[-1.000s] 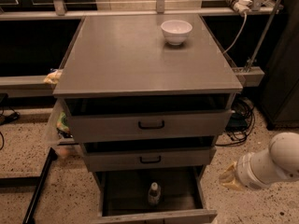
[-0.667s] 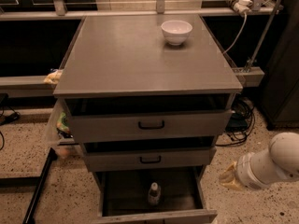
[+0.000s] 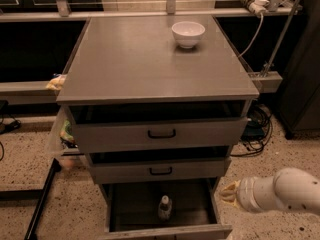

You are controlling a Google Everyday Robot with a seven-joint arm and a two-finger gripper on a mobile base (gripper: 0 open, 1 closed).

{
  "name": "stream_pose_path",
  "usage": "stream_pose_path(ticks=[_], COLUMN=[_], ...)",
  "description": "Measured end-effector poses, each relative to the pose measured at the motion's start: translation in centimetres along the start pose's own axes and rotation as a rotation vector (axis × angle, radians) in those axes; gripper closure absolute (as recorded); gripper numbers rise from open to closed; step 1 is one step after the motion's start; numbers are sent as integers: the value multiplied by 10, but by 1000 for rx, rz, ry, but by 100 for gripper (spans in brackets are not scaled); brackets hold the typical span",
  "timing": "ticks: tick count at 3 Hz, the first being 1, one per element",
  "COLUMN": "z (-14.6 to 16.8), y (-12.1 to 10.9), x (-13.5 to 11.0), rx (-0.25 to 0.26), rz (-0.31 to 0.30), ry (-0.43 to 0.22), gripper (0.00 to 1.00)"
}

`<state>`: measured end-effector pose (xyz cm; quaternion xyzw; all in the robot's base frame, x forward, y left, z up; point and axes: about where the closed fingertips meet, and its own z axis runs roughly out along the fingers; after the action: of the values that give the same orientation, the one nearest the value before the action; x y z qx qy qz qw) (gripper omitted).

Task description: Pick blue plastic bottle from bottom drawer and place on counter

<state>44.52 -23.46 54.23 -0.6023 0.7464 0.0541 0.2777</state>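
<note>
The bottle (image 3: 165,207) stands upright on the dark floor of the bottom drawer (image 3: 165,232), near its middle. It is small and clear, with a white cap and a pale label. The drawer is pulled out; it is grey metal, deep, with a plain front panel. Above it sit the middle drawer (image 3: 160,171) and the top drawer (image 3: 161,134), both shallower, each with a black loop handle and each standing slightly open. The counter (image 3: 150,64) is a flat grey rectangle with a faint sheen, and a round white bowl (image 3: 188,34) rests near its far right corner. The floor (image 3: 20,159) around the cabinet is speckled stone.

The arm (image 3: 285,190) comes in low from the right edge, a smooth, rounded white casing lying roughly level. Its gripper (image 3: 228,193), a yellowish tip, points left just outside the right wall of the bottom drawer, apart from the bottle and holding nothing. Whether it is open or closed cannot be told.

Compared with a second ago, the arm sits lower and its tip has edged closer to the drawer. The bottle, bowl and drawers have not moved.
</note>
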Motion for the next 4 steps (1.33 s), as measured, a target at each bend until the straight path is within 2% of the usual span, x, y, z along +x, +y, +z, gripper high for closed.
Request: stream_pose_path(ticks=[1,2,3,4], z=[67,133,206,206], y=[-1,4,19,19], x=[-2,2,5,5], rx=[-2,-54,-148,-148], rz=[-45,-35,8,8], ry=[-93,-149,-185,-185], gripper=[100,100,100,100])
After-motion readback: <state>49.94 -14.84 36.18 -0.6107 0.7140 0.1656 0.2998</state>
